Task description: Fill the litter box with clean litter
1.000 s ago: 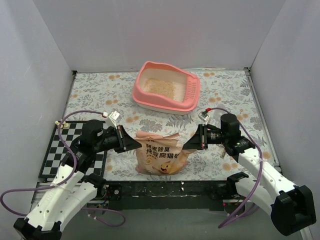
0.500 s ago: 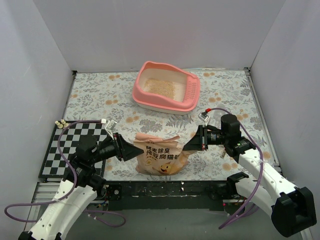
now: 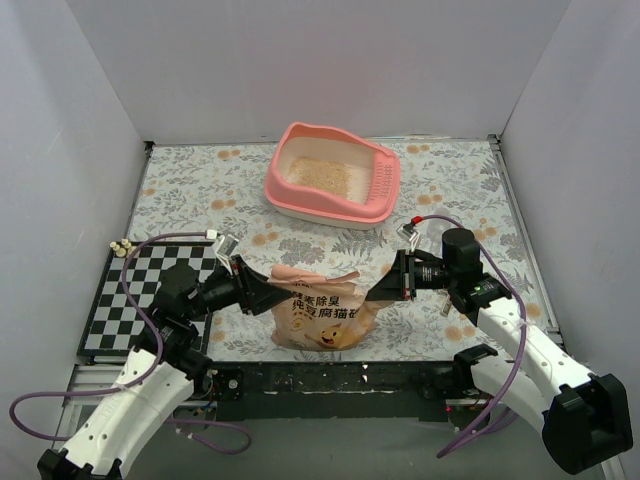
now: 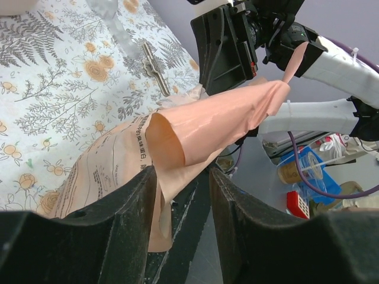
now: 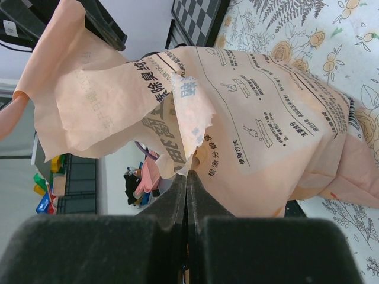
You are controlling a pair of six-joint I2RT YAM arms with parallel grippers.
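The pink litter box (image 3: 388,178) stands at the back of the table with a thin layer of clean litter (image 3: 320,172) on its base. An orange-tan bag (image 3: 318,312) with dark printed characters stands near the front edge between both arms. My right gripper (image 3: 376,290) is shut on the bag's torn top edge (image 5: 198,142), its jaws (image 5: 187,177) pressed together on the paper. My left gripper (image 3: 270,297) is at the bag's left top corner, open. A loose flap of the bag (image 4: 213,121) reaches between its fingers (image 4: 182,174), lying against the left one.
A black-and-white checkered mat (image 3: 110,305) lies at the front left beside the floral cloth (image 3: 200,190). White walls close the table on three sides. Purple cables loop beside both arm bases.
My left gripper has opened and let go of the bag's left top corner. The left arm stayed at the bag. The right gripper has kept its hold.
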